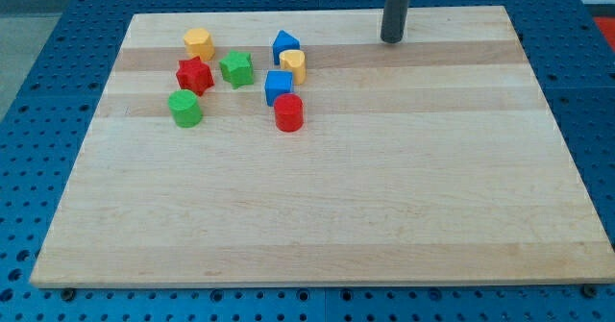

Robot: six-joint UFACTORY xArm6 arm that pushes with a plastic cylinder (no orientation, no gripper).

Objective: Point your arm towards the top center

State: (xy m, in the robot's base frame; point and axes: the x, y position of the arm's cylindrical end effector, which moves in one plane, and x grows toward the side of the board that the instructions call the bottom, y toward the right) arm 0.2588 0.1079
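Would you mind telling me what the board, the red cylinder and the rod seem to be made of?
The board looks like pale wood with a smooth matt finish: plank seams and grain run across it. The red cylinder looks like moulded plastic, going by its uniform saturated colour and soft sheen. The rod ending in my tip is dark and smooth, metal or plastic; I cannot tell which.

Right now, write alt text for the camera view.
My tip rests near the top edge of a wooden board, right of centre and apart from every block. Eight small blocks cluster at upper left: two yellow, two blue, two red, two green.
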